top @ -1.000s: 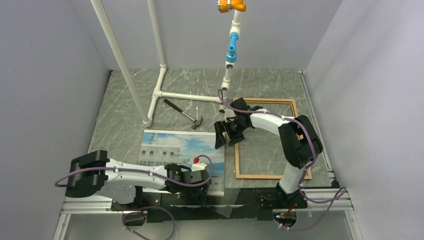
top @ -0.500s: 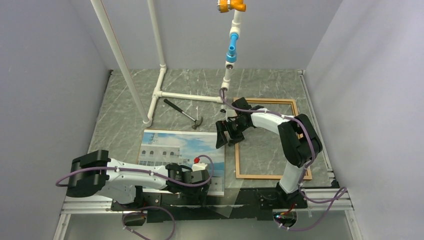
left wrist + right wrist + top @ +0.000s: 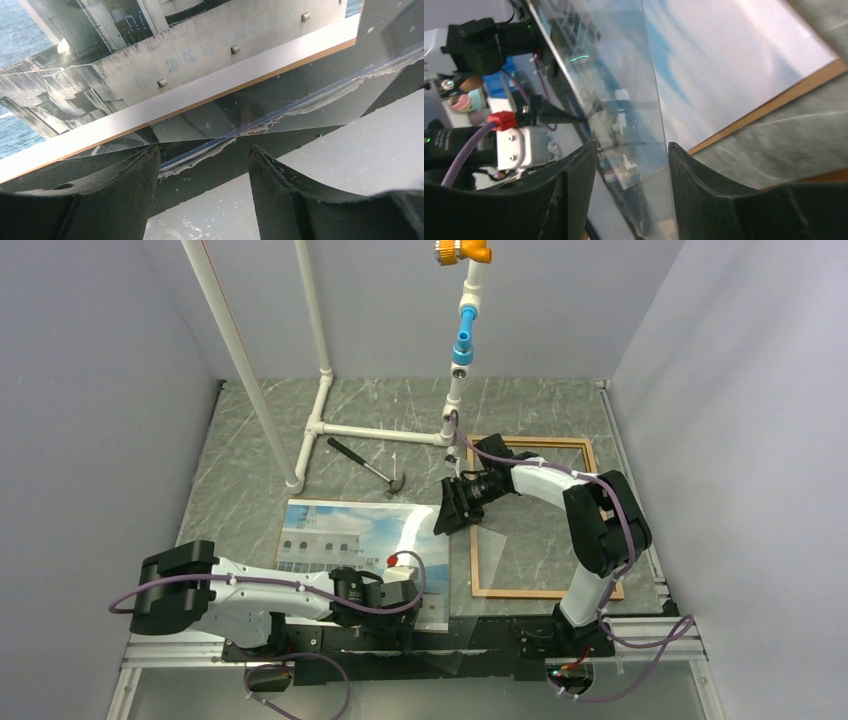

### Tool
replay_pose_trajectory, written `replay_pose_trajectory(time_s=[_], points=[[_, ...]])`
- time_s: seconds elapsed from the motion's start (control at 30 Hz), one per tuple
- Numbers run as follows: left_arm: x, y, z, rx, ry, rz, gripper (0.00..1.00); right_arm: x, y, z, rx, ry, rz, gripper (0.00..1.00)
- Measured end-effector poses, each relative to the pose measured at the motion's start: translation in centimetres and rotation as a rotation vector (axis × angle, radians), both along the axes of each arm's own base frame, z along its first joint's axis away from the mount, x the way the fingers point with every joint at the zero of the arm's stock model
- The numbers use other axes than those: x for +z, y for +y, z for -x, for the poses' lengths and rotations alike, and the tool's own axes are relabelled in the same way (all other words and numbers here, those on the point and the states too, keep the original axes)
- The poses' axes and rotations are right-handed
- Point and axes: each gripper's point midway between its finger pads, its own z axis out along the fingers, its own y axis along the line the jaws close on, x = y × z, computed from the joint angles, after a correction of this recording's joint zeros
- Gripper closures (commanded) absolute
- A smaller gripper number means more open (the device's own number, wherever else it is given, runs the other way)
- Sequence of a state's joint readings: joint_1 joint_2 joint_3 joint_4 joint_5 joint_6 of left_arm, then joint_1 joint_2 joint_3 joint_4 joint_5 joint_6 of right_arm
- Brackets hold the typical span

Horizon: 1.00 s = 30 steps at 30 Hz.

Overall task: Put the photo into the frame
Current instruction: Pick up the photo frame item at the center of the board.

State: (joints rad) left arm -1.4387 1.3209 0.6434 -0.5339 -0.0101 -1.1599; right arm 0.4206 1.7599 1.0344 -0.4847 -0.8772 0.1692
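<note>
The photo (image 3: 340,535) lies face up on the table's left half, a white building under blue sky, also close up in the left wrist view (image 3: 150,60). The wooden frame (image 3: 520,592) lies flat to its right. A clear pane (image 3: 470,570) overlaps both, and its corner covers the photo's near edge (image 3: 300,105). My right gripper (image 3: 452,512) is at the pane's far edge. Its jaws are apart, one on each side of the pane (image 3: 634,100), which stands closer to the right finger (image 3: 694,180). My left gripper (image 3: 400,608) hangs open and empty over the photo's near right corner.
A hammer (image 3: 370,468) lies beyond the photo. A white pipe stand (image 3: 320,425) rises at the back left. A pipe with blue and orange fittings (image 3: 463,335) hangs over the back centre. A black base rail (image 3: 330,645) runs along the near edge.
My right gripper has risen a little at the pane's far edge and its jaws have narrowed around it. The left arm and the photo have not moved.
</note>
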Motion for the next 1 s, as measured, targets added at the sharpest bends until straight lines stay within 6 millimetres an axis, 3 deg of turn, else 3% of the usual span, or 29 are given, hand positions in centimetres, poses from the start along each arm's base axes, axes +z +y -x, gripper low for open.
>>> replay_pose_trajectory(time_s=[0.17, 0.3, 0.4, 0.5, 0.73, 0.87, 1.0], points=[[0.1, 0.0, 0.0, 0.000, -0.003, 0.007, 0.29, -0.1, 0.4, 2.2, 0.039, 0.079, -0.015, 0.48], [0.1, 0.0, 0.0, 0.000, -0.004, 0.008, 0.29, -0.9, 0.2, 2.6, 0.041, 0.101, 0.004, 0.68], [0.1, 0.3, 0.0, 0.000, -0.006, 0.002, 0.30, -1.2, 0.0, 2.6, 0.034, 0.102, 0.018, 0.89], [0.1, 0.7, 0.0, -0.007, -0.012, -0.010, 0.29, -1.3, -0.2, 2.5, 0.022, 0.102, 0.036, 0.99], [0.7, 2.1, -1.5, -0.009, -0.107, -0.051, 0.27, 1.3, -0.2, 2.6, -0.013, 0.037, 0.058, 1.00], [3.4, 1.1, -2.8, 0.000, -0.184, 0.015, 0.27, 3.8, -0.5, 2.4, -0.066, -0.041, 0.061, 1.00], [7.3, -0.5, -4.1, 0.023, -0.260, 0.139, 0.27, 4.1, -2.2, 2.9, -0.170, -0.054, 0.085, 1.00]])
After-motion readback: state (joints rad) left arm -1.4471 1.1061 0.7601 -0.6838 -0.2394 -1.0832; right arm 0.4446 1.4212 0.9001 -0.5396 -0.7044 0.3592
